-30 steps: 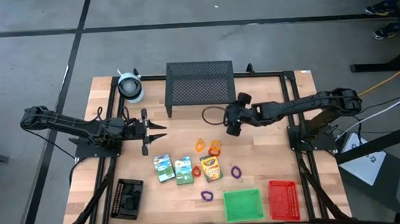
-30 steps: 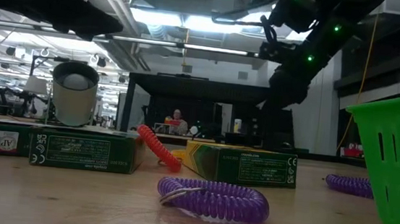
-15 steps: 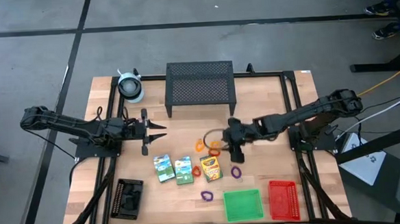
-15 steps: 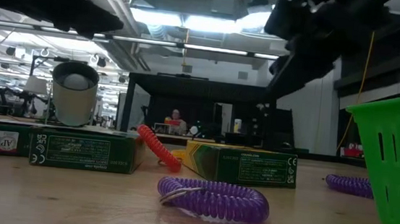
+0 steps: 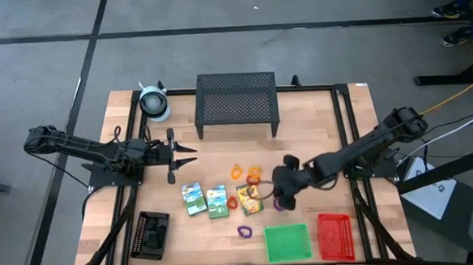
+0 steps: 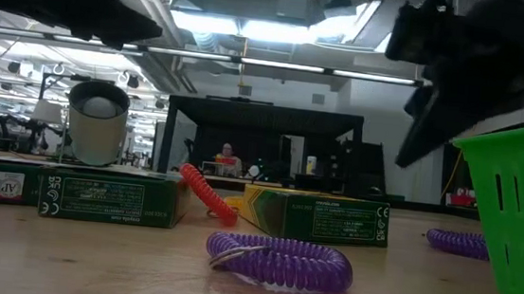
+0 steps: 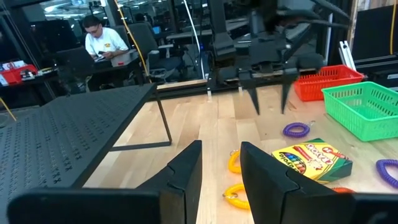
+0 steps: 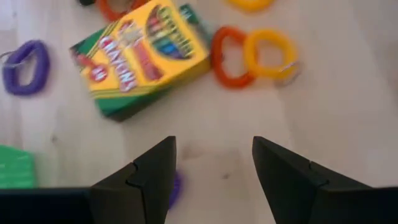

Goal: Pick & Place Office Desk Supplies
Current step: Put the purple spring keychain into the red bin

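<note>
Right gripper [image 5: 277,197], jaws apart and empty over the purple coiled plastic loop [image 8: 176,190], risks nudging the neighbouring yellow-green cardboard crayon box [image 8: 144,55]; left gripper [image 5: 182,155] part-open, empty

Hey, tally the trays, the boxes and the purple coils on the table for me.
Trays: 3 (black tray, green tray, red tray)
Boxes: 3 (green-white boxes, crayon box)
Purple coils: 2
Total: 8

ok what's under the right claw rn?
The right claw hangs open over bare wood beside the crayon box. A purple loop peeks out by one finger, mostly covered.
</note>
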{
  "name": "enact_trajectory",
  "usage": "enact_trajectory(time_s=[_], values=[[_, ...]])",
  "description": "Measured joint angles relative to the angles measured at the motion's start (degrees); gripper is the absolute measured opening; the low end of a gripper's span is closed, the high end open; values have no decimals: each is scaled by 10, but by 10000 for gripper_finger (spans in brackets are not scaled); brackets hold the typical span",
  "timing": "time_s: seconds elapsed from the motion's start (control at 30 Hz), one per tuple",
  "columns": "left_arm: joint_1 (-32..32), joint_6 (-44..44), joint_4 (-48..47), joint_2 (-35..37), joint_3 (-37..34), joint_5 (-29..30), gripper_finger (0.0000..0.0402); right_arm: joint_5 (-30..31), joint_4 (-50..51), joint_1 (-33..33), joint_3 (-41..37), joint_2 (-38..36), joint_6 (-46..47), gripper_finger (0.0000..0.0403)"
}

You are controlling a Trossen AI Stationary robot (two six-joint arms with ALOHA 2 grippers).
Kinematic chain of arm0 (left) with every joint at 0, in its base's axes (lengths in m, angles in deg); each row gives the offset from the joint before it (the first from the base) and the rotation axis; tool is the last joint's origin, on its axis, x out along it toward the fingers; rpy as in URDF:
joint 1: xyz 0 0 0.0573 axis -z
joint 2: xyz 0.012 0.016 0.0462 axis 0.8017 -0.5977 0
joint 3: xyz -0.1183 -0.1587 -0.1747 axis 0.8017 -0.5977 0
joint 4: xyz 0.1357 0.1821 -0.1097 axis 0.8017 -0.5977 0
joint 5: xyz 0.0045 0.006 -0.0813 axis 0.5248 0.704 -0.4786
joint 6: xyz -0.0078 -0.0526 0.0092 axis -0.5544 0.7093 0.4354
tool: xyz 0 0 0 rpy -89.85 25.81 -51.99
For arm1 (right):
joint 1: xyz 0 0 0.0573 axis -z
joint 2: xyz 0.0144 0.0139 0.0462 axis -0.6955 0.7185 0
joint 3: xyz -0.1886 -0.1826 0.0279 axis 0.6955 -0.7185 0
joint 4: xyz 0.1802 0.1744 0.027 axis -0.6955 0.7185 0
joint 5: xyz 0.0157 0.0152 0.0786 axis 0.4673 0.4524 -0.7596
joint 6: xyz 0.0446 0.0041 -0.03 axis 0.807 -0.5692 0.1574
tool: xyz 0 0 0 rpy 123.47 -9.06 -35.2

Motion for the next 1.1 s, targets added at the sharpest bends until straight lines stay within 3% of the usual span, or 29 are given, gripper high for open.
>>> enact_trajectory(time_s=[0.27, 0.53, 0.67, 0.97, 1.1], values=[[0, 11, 0, 0, 0, 0, 104, -17, 4, -42, 1, 106, 80, 215], [0, 14, 0, 0, 0, 0, 102, 8, 14, -47, 2, 117, 110, 208], [0, 15, 0, 0, 0, 0, 103, 11, 20, -47, 2, 117, 108, 168], [0, 15, -4, 0, 0, 0, 102, 15, 20, -46, 2, 117, 110, 19], [0, 15, -4, 0, 0, -1, 104, 15, 15, -46, 2, 115, 110, 14]])
